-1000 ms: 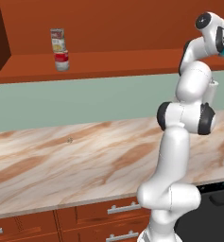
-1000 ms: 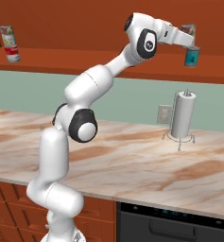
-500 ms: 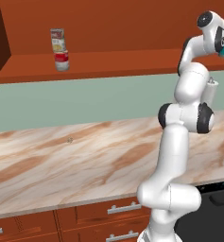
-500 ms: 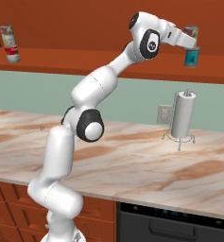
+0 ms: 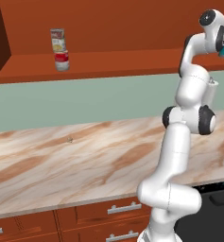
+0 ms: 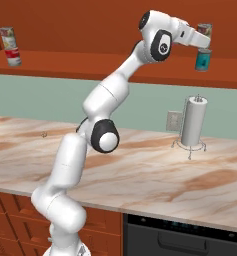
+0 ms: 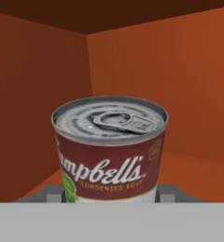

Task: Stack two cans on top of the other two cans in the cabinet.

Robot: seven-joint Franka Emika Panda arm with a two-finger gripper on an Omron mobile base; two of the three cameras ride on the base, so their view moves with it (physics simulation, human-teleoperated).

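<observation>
A soup can [image 7: 111,149] stands upright between the two fingers, one finger at each lower side of it; it has a dark red label with white script lettering, a green patch at lower left, and a silver pull-tab lid. In the right base view this can [image 6: 205,30] sits above a teal-labelled tin [image 6: 203,60], just beyond the fingers; whether the two touch cannot be told. Far from the fingers, another pale-labelled can [image 5: 58,40] rests stacked upright on a red-and-white tin [image 5: 62,60]. The two lower tins stand on the reddish-brown cabinet ledge [image 5: 113,64].
</observation>
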